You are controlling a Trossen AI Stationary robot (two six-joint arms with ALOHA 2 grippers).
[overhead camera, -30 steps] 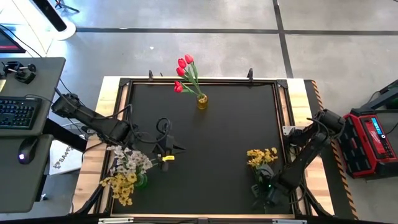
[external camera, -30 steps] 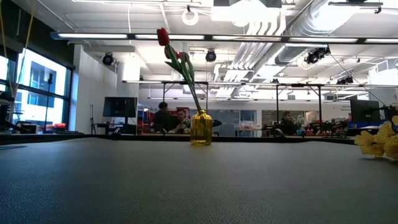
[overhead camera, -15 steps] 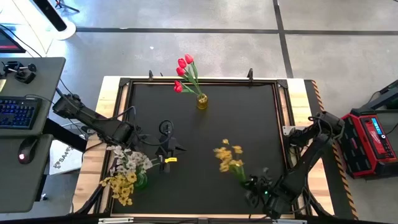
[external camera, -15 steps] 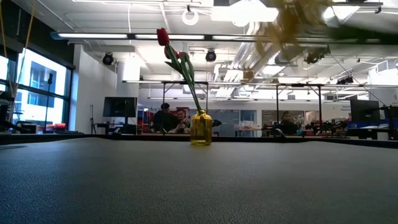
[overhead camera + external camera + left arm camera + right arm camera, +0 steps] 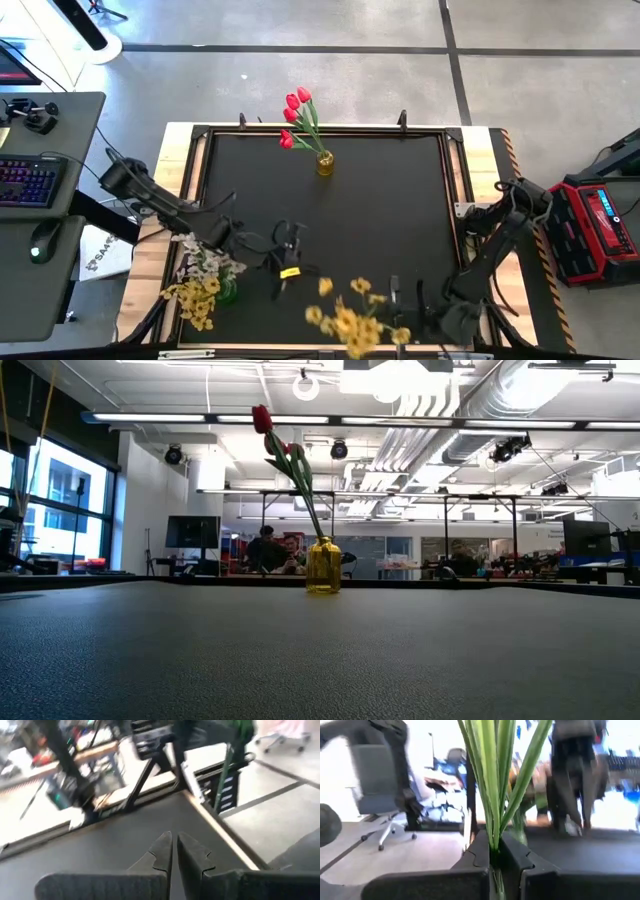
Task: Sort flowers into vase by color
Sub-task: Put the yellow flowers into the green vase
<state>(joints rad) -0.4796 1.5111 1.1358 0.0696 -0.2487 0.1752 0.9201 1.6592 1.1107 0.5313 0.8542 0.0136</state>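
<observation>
Flowers of mixed white and yellow [image 5: 203, 278] stand bunched in a green vase [image 5: 228, 292] at the near left corner of the black surface [image 5: 380, 200], seen only from above. Just right of them the left claw [image 5: 290, 268] hangs over the mat, a yellow tag on it; its wrist view shows the two fingers [image 5: 162, 851] pressed together on nothing, with bare mat and the wooden surface edge beyond. Farther back, near the middle of the far edge, red tulips [image 5: 295, 115] lean out of a small yellow vase [image 5: 324, 163]; the low view shows this vase [image 5: 323, 566] upright with a tulip [image 5: 262, 418] high above it and people seated in the room behind, but neither arm. At the near edge, right of centre, yellow blossoms [image 5: 350, 318] spread leftward from the right claw [image 5: 405, 312]. The high view hides the grip itself; the right wrist view shows the fingers [image 5: 515, 855] pinching the green stems [image 5: 495, 775], which rise straight between them.
</observation>
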